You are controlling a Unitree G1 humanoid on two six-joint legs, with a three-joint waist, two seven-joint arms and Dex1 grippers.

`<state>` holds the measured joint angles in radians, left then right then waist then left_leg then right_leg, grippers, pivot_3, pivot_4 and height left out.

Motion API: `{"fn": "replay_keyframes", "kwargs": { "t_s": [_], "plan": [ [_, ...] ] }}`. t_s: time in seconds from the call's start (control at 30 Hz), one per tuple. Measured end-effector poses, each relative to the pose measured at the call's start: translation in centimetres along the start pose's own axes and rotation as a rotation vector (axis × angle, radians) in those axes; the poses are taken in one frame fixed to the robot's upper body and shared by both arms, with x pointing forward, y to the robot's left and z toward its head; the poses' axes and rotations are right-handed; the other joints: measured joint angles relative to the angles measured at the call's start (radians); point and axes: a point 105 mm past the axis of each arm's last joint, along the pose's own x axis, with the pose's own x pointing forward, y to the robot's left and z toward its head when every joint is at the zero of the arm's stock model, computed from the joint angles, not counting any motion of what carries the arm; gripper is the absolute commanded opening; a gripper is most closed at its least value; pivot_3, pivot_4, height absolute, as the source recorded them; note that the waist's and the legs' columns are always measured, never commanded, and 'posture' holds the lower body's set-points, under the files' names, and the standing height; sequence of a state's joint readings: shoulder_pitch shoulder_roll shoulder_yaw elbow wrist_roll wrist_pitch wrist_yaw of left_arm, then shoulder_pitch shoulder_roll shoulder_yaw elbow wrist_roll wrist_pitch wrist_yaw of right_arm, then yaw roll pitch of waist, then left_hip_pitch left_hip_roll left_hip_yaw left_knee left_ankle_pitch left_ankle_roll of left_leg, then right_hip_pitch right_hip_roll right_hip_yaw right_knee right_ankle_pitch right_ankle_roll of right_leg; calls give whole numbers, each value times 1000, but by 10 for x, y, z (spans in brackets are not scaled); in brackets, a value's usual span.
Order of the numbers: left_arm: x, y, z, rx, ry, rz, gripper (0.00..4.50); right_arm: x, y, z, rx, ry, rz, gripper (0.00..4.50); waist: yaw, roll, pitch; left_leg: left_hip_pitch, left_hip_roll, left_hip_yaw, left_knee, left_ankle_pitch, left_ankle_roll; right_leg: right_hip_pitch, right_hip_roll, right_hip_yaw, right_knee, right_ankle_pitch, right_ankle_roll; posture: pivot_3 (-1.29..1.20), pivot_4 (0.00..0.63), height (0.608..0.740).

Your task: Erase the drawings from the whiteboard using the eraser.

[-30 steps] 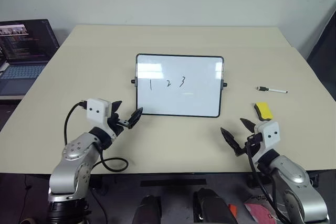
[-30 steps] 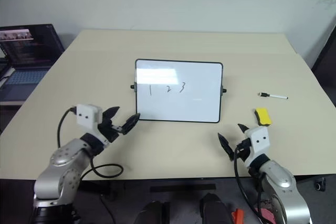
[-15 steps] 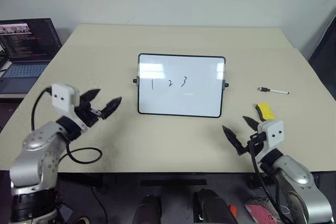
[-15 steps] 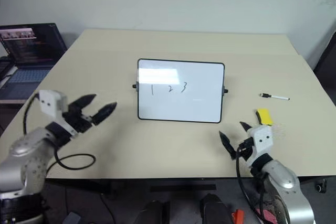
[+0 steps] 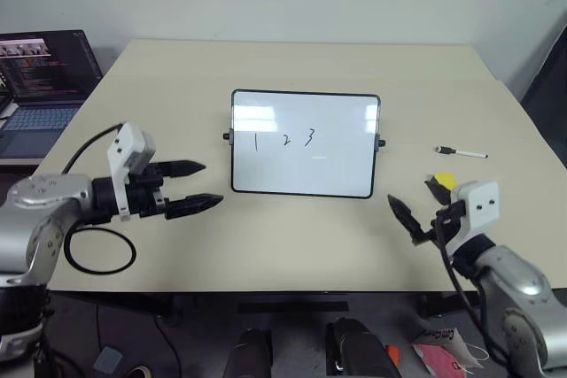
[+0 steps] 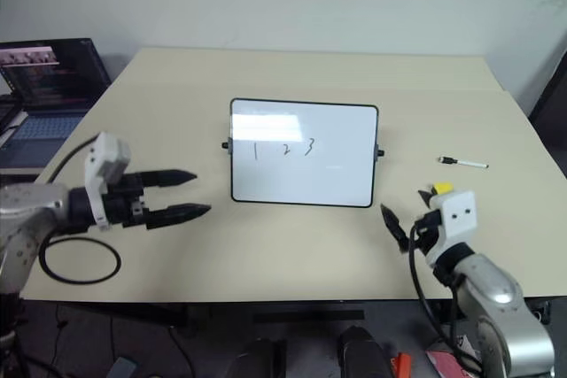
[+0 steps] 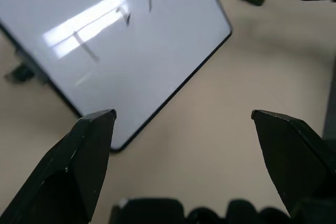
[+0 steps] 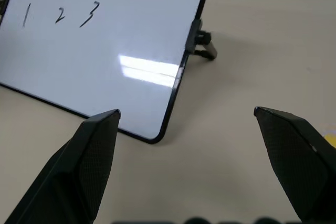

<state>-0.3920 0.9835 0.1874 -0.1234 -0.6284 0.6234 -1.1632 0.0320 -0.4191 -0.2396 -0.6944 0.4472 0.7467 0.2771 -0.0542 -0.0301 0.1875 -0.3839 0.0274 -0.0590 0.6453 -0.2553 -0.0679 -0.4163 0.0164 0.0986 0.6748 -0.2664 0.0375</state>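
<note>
Currently the eraser (image 5: 442, 183) lies on the table (image 5: 310, 245) right of the whiteboard (image 5: 306, 143), just beyond the right gripper (image 5: 418, 205), whose jaws stand spread and empty. Left gripper (image 5: 197, 185), also spread, sits well off on the board's far side. Right arm is clearly nearer; drawings (image 5: 283, 140) untouched
</note>
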Motion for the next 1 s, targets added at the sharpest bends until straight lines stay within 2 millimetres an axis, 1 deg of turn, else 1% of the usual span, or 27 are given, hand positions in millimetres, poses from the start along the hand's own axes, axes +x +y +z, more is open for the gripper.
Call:
{"fn": "replay_keyframes", "kwargs": {
  "t_s": [0.07,0.13,0.27,0.37,0.5,0.57,0.67,0.73,1.0],
  "plan": [
    [3,0,12,42,-27,-32,4500,1,-8,0,2,30,-36,4474,-2,0,0,0,0,1,-1,0,0,0,0,0,-1,1,1,0,150,740],
    [9,-2,16,55,-28,-79,4500,7,-16,-1,5,66,-75,4474,-3,0,0,0,0,1,-1,0,0,-1,0,1,0,1,2,0,150,740],
    [20,-8,16,60,-19,-165,4500,16,-36,1,25,122,-149,4474,-10,0,0,-3,1,1,-2,0,0,-5,1,1,2,2,3,0,150,740],
    [26,-10,16,72,-20,-201,4500,29,-57,3,55,163,-237,4474,-12,0,0,-4,1,1,-1,0,0,-5,1,0,3,2,3,0,150,740],
    [29,-12,16,78,-21,-227,4500,41,-82,-1,155,235,-332,4474,-13,0,0,-4,0,1,-1,0,1,-5,1,0,3,2,3,0,150,740],
    [30,-13,17,83,-24,-240,4500,45,-87,-7,177,265,-346,4474,-12,0,0,-5,0,1,-1,0,1,-5,1,0,3,1,3,0,150,740],
    [32,-15,20,91,-32,-261,4500,47,-97,-22,197,326,-379,4474,-12,0,0,-6,0,1,-1,0,1,-5,1,0,2,1,3,0,150,740],
    [32,-15,21,93,-34,-263,4500,49,-100,-30,202,355,-378,4474,-12,0,0,-6,0,1,-1,0,1,-6,1,0,2,1,3,0,150,740],
    [34,-19,25,114,-44,-278,4500,52,-103,-38,183,372,-373,4474,-14,0,0,-6,0,1,-1,0,1,-6,1,0,3,1,3,0,150,740]
  ]
}}
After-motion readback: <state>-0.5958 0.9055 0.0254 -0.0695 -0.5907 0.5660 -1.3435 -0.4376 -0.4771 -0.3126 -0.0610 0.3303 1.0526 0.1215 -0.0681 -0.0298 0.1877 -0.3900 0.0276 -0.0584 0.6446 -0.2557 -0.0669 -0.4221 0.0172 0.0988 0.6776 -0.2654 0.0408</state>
